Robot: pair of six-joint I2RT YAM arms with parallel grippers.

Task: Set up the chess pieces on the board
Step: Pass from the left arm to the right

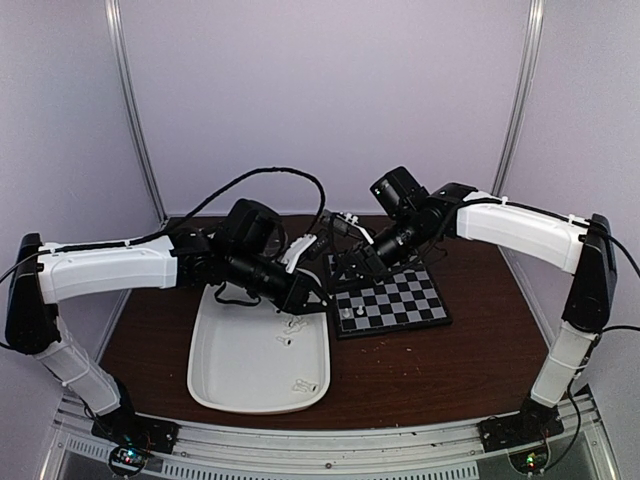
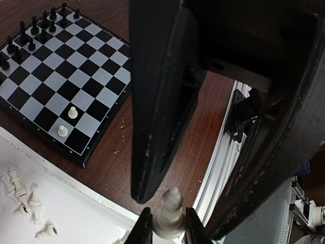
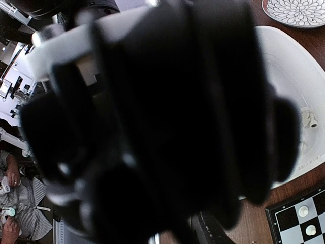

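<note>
Holding a white piece (image 2: 171, 206) pinched tight, the left hand (image 2: 167, 229) hovers at the tray (image 2: 76, 203) rim beside the board (image 2: 56, 76); a handover to the right hand likely follows. Right hand (image 1: 352, 270): partly open; whether it is moving is unclear.

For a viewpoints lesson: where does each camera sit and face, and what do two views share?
Top external: behind the bases, looking down at board and tray; both arms show.
Left wrist: on left arm, looking down past jaws shut on a white piece.
Right wrist: on right arm, mostly blocked by blurred black robot parts.
Shared: both wrist views show two white pawns on the board.
</note>
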